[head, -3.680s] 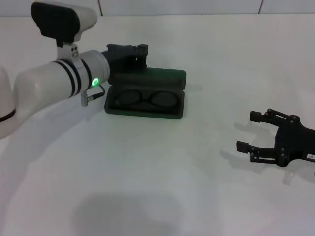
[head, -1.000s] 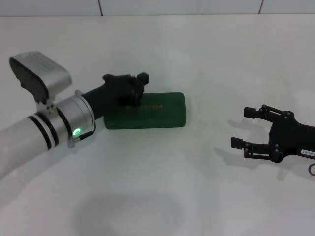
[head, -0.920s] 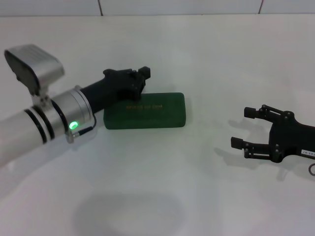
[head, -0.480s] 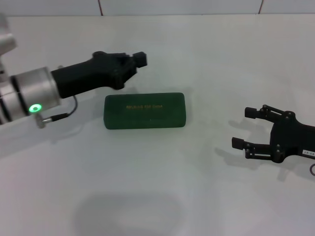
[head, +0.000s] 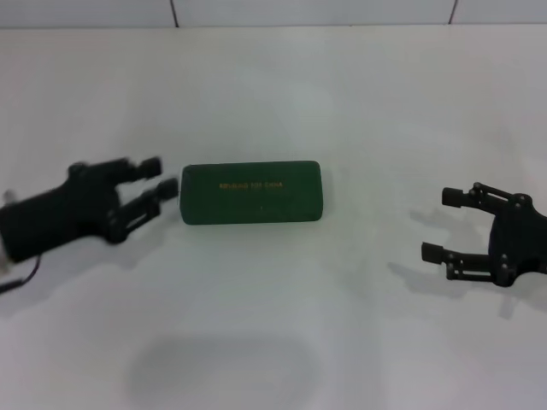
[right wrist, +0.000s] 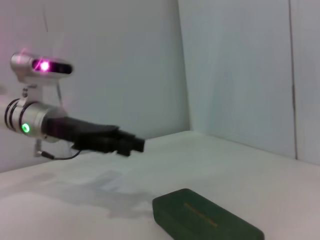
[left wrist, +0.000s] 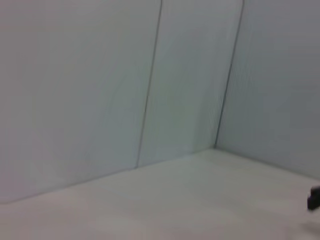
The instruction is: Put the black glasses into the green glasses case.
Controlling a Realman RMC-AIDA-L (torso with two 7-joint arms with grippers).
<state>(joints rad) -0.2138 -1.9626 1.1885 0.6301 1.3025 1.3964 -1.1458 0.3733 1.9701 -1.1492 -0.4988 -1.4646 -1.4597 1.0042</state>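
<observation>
White tabletop [head: 273, 359], bare and matte, running back to a tiled wall [head: 256, 12]. Nearest, on the robot's right: right gripper [head: 453, 224], low above the table, fingers spread, gripping nothing, well apart from the work. Nearest on the other side: left gripper [head: 156, 179], also low, fingers parted and empty, tips just beside the left end of the green glasses case [head: 250, 193] but not touching, as far as can be judged. Between the two, somewhat farther back: green glasses case lying flat, lid down, gold lettering facing up; same case seen in the right wrist view [right wrist: 207, 218] as a closed dark green slab with the left arm [right wrist: 75, 132] beyond it. Black glasses nowhere in sight, neither on the table nor in either claw; with the lid shut, presumably inside the case, though not confirmable from any view. Left wrist view showing only wall and table, plus a dark scrap at the edge, too small to name. Judged stage: placing apparently finished, lid closed, nothing left on the surface to pick up. Next move, if any: backing both arms clear to a rest pose without nudging the case; alternatively, a check that the lid sits fully seated along its front edge. Main risk: a left fingertip catching the case end on withdrawal and sliding it.
</observation>
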